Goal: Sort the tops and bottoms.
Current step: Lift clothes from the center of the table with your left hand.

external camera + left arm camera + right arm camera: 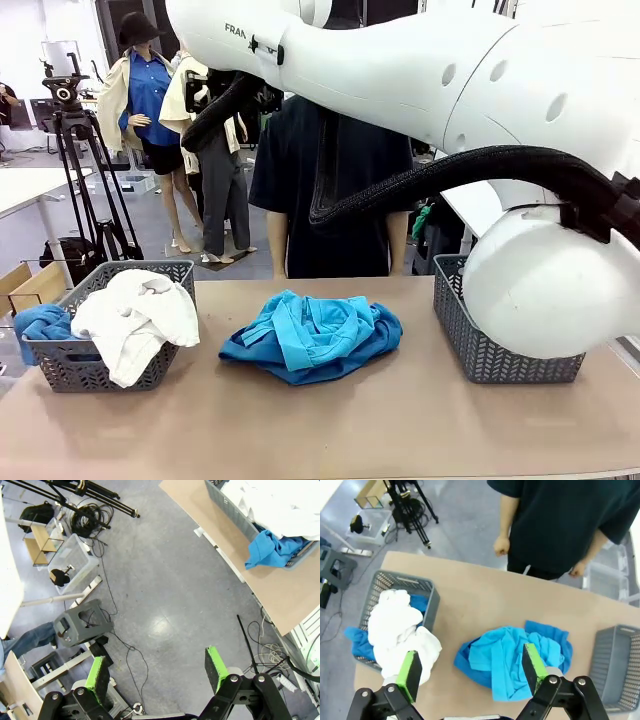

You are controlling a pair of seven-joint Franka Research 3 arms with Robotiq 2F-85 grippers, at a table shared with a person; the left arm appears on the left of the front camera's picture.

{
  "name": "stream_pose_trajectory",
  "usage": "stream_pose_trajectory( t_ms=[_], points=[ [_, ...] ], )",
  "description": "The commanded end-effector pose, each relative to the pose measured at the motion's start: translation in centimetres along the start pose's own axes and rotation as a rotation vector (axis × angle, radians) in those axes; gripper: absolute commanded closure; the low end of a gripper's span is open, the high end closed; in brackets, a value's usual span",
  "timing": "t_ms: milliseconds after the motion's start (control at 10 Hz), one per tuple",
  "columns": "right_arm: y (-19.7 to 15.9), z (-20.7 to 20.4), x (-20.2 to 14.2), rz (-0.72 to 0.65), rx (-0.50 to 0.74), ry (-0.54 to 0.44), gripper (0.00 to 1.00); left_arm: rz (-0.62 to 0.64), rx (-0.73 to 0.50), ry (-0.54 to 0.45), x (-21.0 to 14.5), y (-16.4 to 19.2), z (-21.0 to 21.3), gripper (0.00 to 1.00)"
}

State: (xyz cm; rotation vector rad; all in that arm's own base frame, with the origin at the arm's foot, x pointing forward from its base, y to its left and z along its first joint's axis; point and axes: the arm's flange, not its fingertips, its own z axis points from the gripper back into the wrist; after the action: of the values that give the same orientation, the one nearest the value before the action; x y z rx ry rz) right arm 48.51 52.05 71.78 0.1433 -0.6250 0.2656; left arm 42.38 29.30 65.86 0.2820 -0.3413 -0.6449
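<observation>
On the table (400, 420), the left basket (180, 270) holds a white top (135, 315) and a blue top (40, 325); a turquoise top (310, 330) lies heaped on a darker blue garment (250, 352) at centre. The right gripper (470, 652) hangs wide open above that heap; the left gripper (156, 655), equally wide, is over the floor left of the table; best to pinch one raised turquoise fold alone.
</observation>
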Motion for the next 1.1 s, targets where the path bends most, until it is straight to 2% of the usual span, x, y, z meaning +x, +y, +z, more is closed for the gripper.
stream_pose_trajectory(
  t_ms=[0,100,200,300,400,600,800,1000],
  points=[
    [-4.4,1.7,-1.1,-0.141,-0.024,0.091,0.00,-0.004,0.005,0.007,-0.2,0.0,0.1,0.00],
    [-9.2,3.8,-3.5,-0.248,-0.063,0.168,0.00,-0.004,0.005,0.007,-0.2,0.0,0.1,0.00],
    [-13.7,6.0,-6.9,-0.293,-0.101,0.220,0.00,-0.004,0.005,0.007,-0.2,0.0,0.1,0.00],
    [-18.4,7.4,-11.6,-0.351,-0.276,0.265,0.00,-0.004,0.005,0.007,-0.2,0.0,0.1,0.00],
    [-21.7,7.7,-16.1,-0.406,-0.377,0.349,0.00,-0.004,0.005,0.007,-0.2,0.0,0.1,0.00],
    [-27.6,7.3,-25.5,-0.427,-0.547,0.420,0.00,-0.004,0.005,0.007,-0.2,0.0,0.1,0.00],
    [-31.6,5.6,-34.6,-0.517,-0.598,0.514,0.00,-0.004,0.005,0.007,-0.2,0.0,0.1,0.00],
    [-34.9,4.0,-40.0,-0.649,-0.552,0.488,0.00,-0.004,0.005,0.007,-0.2,0.0,0.1,0.00]
  ],
)
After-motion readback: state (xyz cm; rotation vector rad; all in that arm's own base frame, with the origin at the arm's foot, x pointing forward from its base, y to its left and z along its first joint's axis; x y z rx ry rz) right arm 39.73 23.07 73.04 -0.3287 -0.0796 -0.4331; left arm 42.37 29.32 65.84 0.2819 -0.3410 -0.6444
